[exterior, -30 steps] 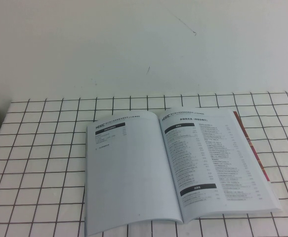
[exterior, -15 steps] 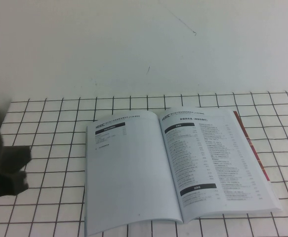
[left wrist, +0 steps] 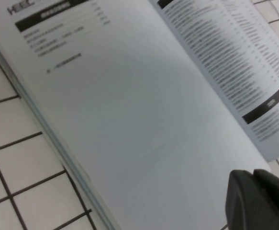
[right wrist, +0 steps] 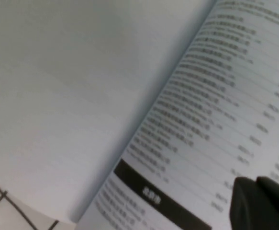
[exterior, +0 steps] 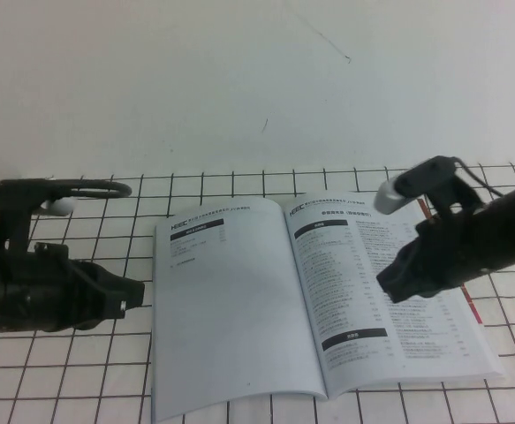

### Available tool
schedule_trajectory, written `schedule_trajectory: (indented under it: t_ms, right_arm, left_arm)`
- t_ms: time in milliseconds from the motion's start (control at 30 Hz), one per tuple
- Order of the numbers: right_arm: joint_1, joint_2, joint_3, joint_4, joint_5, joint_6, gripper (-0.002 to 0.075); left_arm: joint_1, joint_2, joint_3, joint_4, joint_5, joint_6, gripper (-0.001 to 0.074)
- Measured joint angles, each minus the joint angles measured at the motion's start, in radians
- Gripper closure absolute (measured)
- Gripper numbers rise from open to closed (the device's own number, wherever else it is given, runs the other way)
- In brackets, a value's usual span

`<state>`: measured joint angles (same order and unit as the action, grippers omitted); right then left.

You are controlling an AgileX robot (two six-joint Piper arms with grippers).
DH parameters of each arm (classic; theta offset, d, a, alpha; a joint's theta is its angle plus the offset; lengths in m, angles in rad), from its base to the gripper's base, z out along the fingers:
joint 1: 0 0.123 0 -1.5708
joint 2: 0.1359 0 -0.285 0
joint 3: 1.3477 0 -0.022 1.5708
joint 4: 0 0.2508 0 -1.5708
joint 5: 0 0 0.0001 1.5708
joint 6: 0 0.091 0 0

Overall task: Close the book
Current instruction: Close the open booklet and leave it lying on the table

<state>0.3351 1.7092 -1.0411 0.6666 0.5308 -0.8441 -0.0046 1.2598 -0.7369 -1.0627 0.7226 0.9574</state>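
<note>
An open book (exterior: 270,305) lies flat on a white table (exterior: 71,371) marked with a black grid, near the front edge and slightly right of centre. Its left page is mostly blank; its right page is dense with printed lines. The left gripper (exterior: 133,296) hovers low just beside the book's left edge, pointing toward it, its dark fingers (left wrist: 259,199) pressed together. The right gripper (exterior: 390,284) hangs over the right page, its fingers (right wrist: 261,203) likewise closed, holding nothing.
</note>
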Motion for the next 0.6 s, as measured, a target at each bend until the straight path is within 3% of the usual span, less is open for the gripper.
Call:
schedule_trajectory:
  t_ms: [333,600]
  right_arm:
    - [0.028,0.288,-0.156,-0.007,0.000,-0.004,0.0729]
    - [0.024,0.327,-0.176,-0.007,0.018,-0.004,0.0729]
  left_arm:
    - [-0.015,0.184,-0.004,-0.061,-0.224,0.002,0.0738]
    - [-0.135,0.339,-0.010,-0.098,-0.464,0.019,0.0738]
